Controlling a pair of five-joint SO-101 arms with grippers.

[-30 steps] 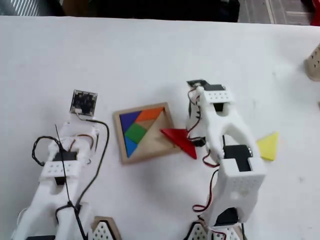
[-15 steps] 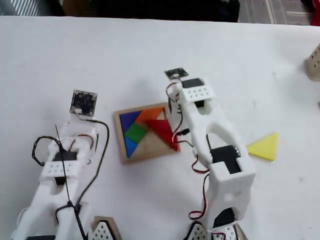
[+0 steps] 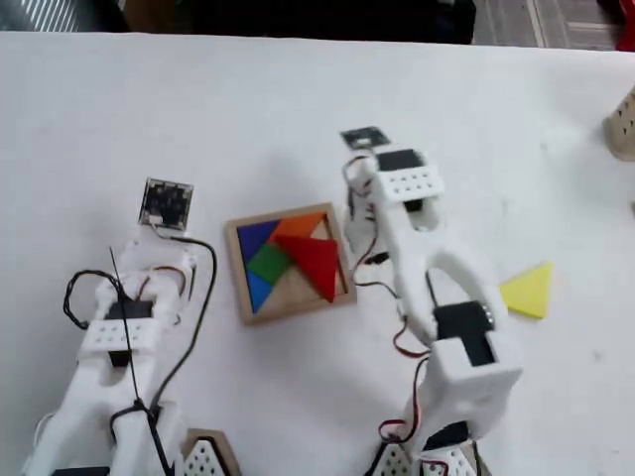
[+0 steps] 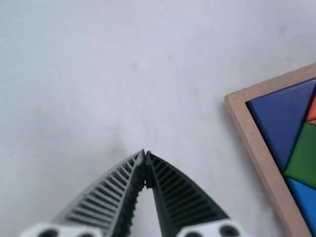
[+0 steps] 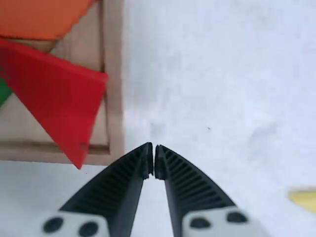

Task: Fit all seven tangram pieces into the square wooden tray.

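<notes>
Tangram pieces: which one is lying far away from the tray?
The yellow triangle. It lies alone on the white table, while the red, orange, blue and green pieces are all at the wooden tray.

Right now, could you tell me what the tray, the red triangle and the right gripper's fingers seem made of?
Tray: bare pale wood, matt, going by its tan rim. Red triangle: probably painted wood, with flat, even colour; plastic is possible. Right gripper, fingers: dark ribbed plastic, matt, perhaps printed.
</notes>
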